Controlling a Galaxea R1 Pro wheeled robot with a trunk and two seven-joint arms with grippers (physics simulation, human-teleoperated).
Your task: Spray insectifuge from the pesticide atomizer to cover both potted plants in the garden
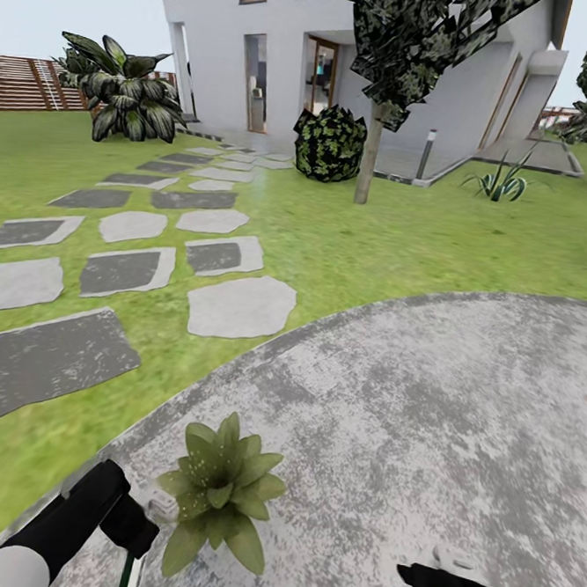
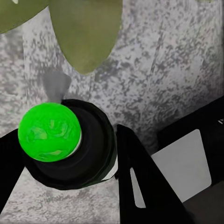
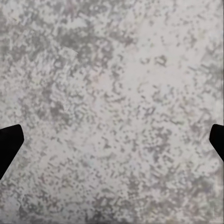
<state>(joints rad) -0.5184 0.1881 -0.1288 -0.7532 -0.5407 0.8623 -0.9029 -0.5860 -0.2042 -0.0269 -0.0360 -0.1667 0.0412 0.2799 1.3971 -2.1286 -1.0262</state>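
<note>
1. A black cylindrical atomizer bottle (image 2: 70, 144) with a bright green top is clamped in the left gripper (image 2: 65, 154), apparently nozzle-first toward leaves for spraying.
2. A low, white-speckled green rosette plant (image 1: 220, 491) sits just beside it on the patio edge.
3. The right gripper (image 3: 112, 140) is held spread and empty over the round grey stone patio (image 1: 425, 410).

black forearms, white upper sleeves, black gripper (image 1: 138, 528) fingers

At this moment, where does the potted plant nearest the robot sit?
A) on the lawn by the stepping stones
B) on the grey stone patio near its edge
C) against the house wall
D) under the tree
B: the head view shows the potted plant resting on the speckled grey patio, just in front of the left gripper.
</note>
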